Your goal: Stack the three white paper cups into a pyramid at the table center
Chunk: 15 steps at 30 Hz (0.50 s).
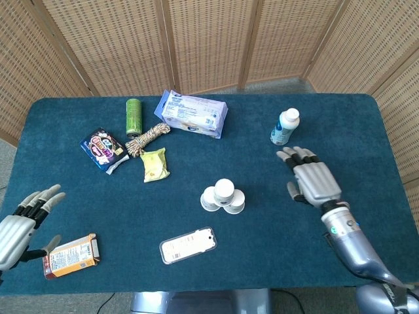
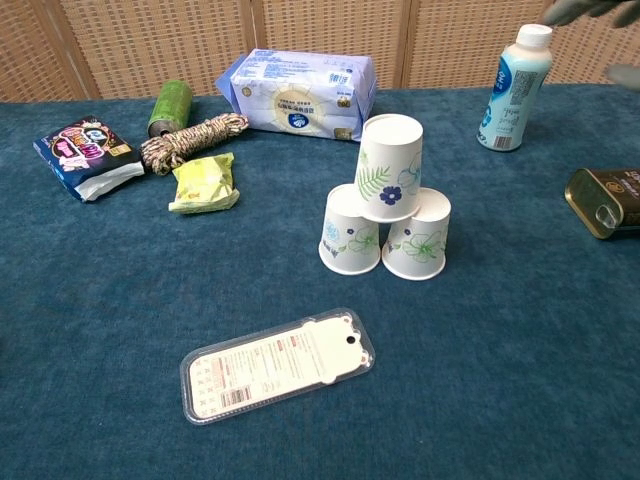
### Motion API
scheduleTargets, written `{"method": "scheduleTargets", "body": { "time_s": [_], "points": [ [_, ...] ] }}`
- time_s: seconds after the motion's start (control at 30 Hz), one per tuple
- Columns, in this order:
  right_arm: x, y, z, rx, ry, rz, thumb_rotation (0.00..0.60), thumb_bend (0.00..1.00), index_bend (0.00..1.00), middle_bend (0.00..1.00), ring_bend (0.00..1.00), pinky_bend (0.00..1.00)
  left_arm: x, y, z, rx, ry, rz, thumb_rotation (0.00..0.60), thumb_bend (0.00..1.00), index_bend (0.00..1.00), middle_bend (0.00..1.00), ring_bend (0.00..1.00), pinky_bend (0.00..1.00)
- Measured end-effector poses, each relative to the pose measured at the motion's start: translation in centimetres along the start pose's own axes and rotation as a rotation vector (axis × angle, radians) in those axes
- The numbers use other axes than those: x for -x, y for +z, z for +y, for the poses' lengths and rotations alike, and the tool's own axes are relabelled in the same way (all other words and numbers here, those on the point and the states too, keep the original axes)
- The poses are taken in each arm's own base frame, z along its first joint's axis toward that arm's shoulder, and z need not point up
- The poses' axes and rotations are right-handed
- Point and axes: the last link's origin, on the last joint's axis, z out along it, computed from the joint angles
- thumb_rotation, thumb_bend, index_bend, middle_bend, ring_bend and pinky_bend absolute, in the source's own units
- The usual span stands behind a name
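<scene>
Three white paper cups with flower prints stand upside down as a pyramid near the table's middle: two base cups (image 2: pixel 351 232) (image 2: pixel 418 237) side by side and a top cup (image 2: pixel 389 167) resting on both. The pyramid (image 1: pixel 223 195) shows from above in the head view. My right hand (image 1: pixel 313 182) hovers to the right of the cups, well apart from them, fingers spread and empty. Only its fingertips (image 2: pixel 580 10) show in the chest view's top right corner. My left hand (image 1: pixel 18 226) is at the table's front left edge, open and empty.
At the back left lie a tissue pack (image 1: pixel 194 113), a green can (image 1: pixel 133 116), a rope coil (image 1: pixel 146 139), a yellow packet (image 1: pixel 154 163) and a dark snack bag (image 1: pixel 102 149). A bottle (image 1: pixel 285 126) stands back right; a tin (image 2: pixel 603 201) lies right. A flat blister pack (image 1: pixel 188 244) and an orange box (image 1: pixel 71 256) lie in front.
</scene>
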Motion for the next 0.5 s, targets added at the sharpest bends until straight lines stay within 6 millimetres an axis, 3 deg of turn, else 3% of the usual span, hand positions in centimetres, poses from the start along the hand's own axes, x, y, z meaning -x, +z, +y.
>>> {"method": "scheduleTargets", "body": {
  "time_s": [0.3,0.5],
  "points": [
    [2.5,-3.7,6.8,0.102,0.074,0.062,0.6,0.57,0.11,0.07,0.0,0.03,1.9,-3.1,-1.1,-0.076,-0.045,0.013,0.6,0.43,0.03,0.0,0.0,0.02],
    [4.4,-6.4,9.3,0.18,0.104,0.079,0.6,0.56,0.11,0.06,0.0,0.0,3.2,-5.0,-1.5,-0.115,-0.052,0.03,0.6,0.43,0.03,0.0,0.0,0.0]
  ]
}}
